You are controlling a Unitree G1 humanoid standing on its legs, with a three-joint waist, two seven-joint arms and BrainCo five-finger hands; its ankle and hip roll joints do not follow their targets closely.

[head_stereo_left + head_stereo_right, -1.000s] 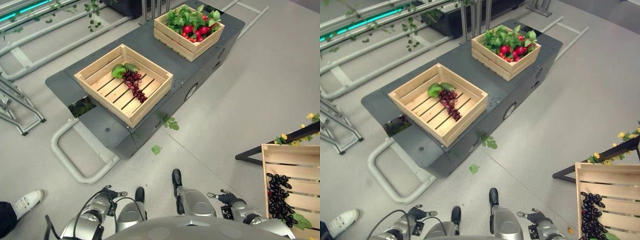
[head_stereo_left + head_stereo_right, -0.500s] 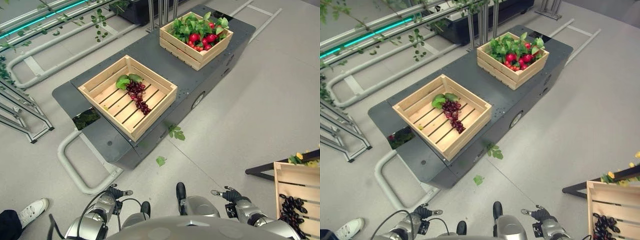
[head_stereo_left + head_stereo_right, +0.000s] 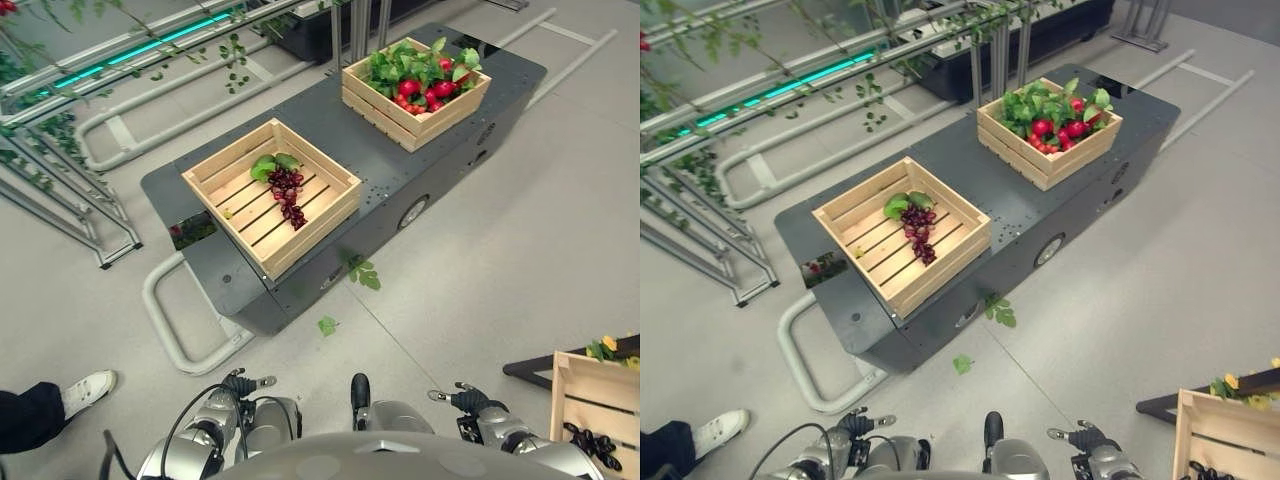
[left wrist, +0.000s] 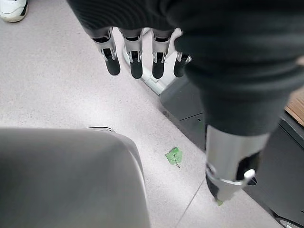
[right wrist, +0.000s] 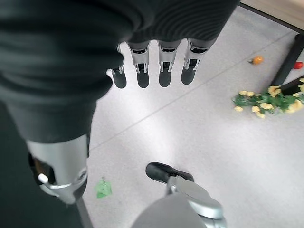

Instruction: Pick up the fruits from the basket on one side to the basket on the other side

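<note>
A wooden crate [image 3: 232, 172] with one dark-red grape bunch [image 3: 290, 193] and green leaves stands on a dark grey platform [image 3: 330, 130]. Farther along the platform stands a second crate [image 3: 400, 112], full of red fruits [image 3: 436, 88] and leaves. Low on the right, a third crate [image 3: 590, 375] holds dark grapes [image 3: 592, 443]. My left hand [image 4: 135, 59] hangs over the floor with straight fingers and holds nothing. My right hand [image 5: 164, 64] hangs the same way, open and empty, over grey floor.
A white tube frame [image 3: 165, 325] lies on the floor by the platform's near end. Loose leaves [image 3: 327, 325] lie nearby. Metal rails with vines run at the back left. A person's white shoe [image 3: 88, 388] is at the left. Yellow flowers [image 5: 263, 100] and a small orange fruit [image 5: 257, 60] lie by a black stand.
The whole picture has shifted: the camera moved, so the platform sits further right and the right-hand crate has slid toward the edge. The things themselves have not moved.
</note>
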